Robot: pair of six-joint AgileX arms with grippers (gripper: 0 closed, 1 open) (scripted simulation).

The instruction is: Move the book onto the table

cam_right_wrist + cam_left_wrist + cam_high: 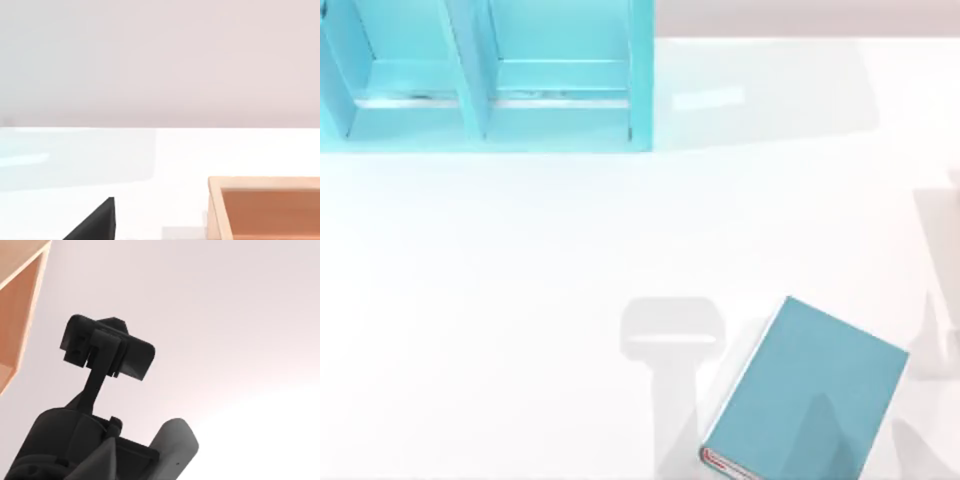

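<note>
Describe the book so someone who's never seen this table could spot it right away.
On the white table, look to the near right corner, far from the turquoise shelf unit at the far left. The book lies flat and askew there: darker teal, plain cover, white page edges, red-white trim at its near end.

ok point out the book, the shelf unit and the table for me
book (815, 385), top view, middle of its teal cover
shelf unit (642, 75), top view, its right side wall
table (470, 300), top view, bare white surface
</note>
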